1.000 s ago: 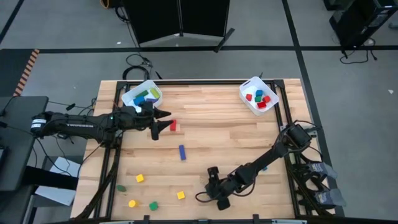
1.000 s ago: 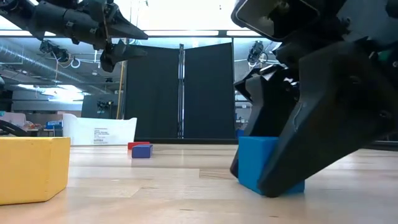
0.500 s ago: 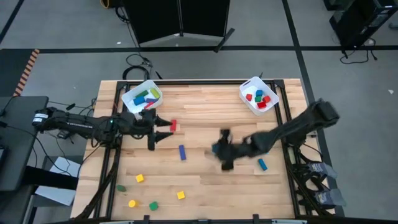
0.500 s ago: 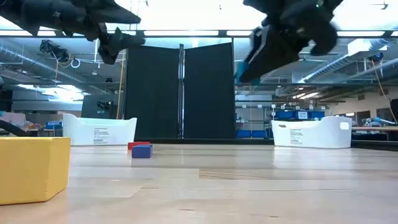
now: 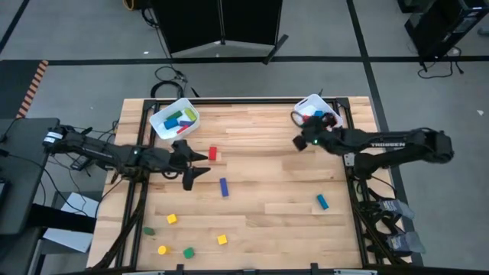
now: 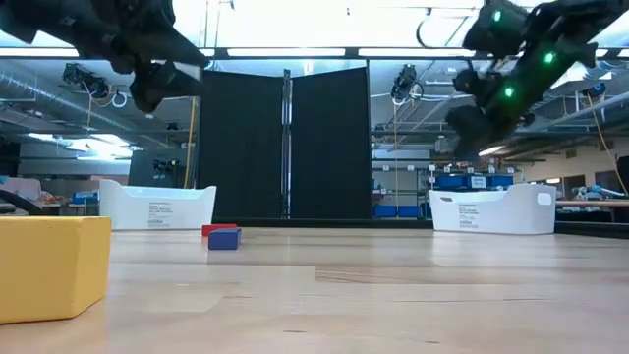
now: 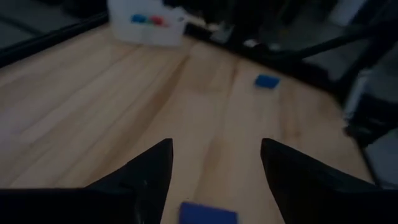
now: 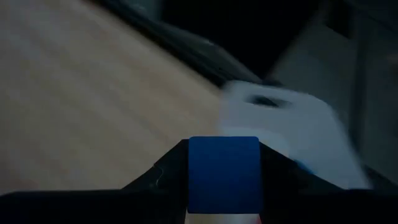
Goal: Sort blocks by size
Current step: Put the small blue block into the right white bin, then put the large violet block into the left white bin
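Note:
My right gripper is shut on a blue cube, up in the air beside the right white bin, which holds red and blue cubes. My left gripper is open and empty above the table, with a blue bar just ahead of it and a red block beside it. In the left wrist view the blue bar lies on the table between and below my fingers. The left white bin holds blue and green bars. My right gripper pinches the blue cube between its two fingers, on two opposite side faces. The cube is lifted clear of the table. It sits square between the fingers, one flat face toward the wrist camera.
Loose blocks lie on the table: a blue one at the near right, and yellow ones and green ones at the near left. In the low view a yellow block stands close by. The table's middle is bare wood.
My right gripper has lifted the blue cube off the table's near edge. It has swung up and toward the far right, ending beside the right bin. My left gripper has gone a little toward the near edge, closer to the blue bar, and has stayed open.

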Robot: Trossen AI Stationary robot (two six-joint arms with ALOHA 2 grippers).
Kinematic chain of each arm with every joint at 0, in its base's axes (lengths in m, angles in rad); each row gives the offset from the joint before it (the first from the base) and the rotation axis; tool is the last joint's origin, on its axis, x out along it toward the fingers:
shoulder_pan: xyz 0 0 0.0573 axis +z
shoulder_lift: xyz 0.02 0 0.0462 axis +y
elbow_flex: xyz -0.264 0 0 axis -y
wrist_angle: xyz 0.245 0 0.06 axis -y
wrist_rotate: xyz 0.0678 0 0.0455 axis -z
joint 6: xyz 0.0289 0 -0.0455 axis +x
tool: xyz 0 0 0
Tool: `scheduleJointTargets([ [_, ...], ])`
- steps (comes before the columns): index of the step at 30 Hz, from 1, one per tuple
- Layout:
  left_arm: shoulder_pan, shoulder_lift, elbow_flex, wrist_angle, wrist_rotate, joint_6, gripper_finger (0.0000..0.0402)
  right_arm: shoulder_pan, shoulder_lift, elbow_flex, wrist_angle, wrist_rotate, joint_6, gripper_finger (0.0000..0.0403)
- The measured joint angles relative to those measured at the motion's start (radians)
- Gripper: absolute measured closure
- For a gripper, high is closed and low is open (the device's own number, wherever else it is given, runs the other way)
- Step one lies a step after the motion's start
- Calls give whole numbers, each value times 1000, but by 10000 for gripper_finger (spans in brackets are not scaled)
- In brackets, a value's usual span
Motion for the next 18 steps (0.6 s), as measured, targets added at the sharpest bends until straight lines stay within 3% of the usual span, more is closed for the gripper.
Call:
scheduleJointTargets([
  [10, 0, 119, 189, -267, -16, -27, 174, -326, 44, -1, -33, -41, 77, 253],
  [16, -18, 197, 288, -395, 1, -48, 178, -376, 45, -1, 55, -186, -4, 58],
  [18, -26, 216, 313, -446, 10, -59, 178, -360, 44, -1, 107, -211, -26, 21],
])
